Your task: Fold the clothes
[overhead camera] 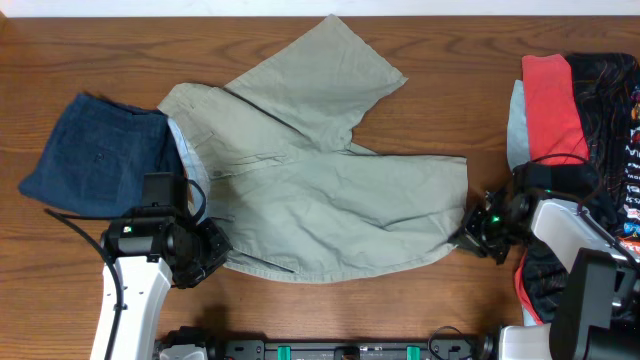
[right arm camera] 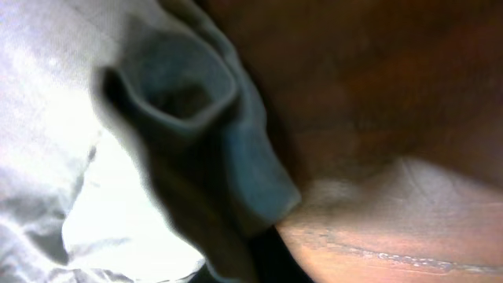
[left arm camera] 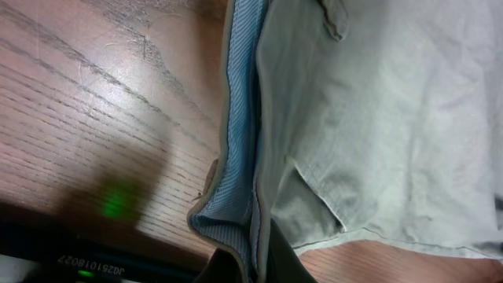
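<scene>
your left gripper (overhead camera: 208, 258) sits at the near left corner of the shorts (overhead camera: 330, 200), closed narrow on the waistband; in its wrist view the light-blue lining (left arm camera: 240, 141) curls up off the bench (left arm camera: 71, 102) and runs straight down into the gripper, with the black fingertips showing at the bottom edge either side of the cloth. your right gripper (overhead camera: 468, 232) is at the near right end of the shorts, pinched on the leg hem; its wrist view is dark and blurred, filled by a rolled fold of hem (right arm camera: 189, 86) bunched close to the lens, with a dark fingertip showing at the bottom edge. between the two grippers the shorts lie spread over the middle of the bench (overhead camera: 450, 90), waistband to your left, one leg pointing toward the far edge and the other stretched to your right, the fabric mostly flat with shallow creases. the navy shorts (overhead camera: 95, 155) lie at the far left, their edge tucked just under the waistband end. on the far right is a heap: a red piece (overhead camera: 553, 100) on top, a light-blue piece (overhead camera: 516, 125) showing at its left edge, a black printed piece (overhead camera: 605, 100) beside and partly beneath your right arm. the bench is brown wood grain, with a green glow (left arm camera: 116, 204) reflected on it near your left gripper. a pale strip (overhead camera: 200, 6) runs beyond the far edge.
</scene>
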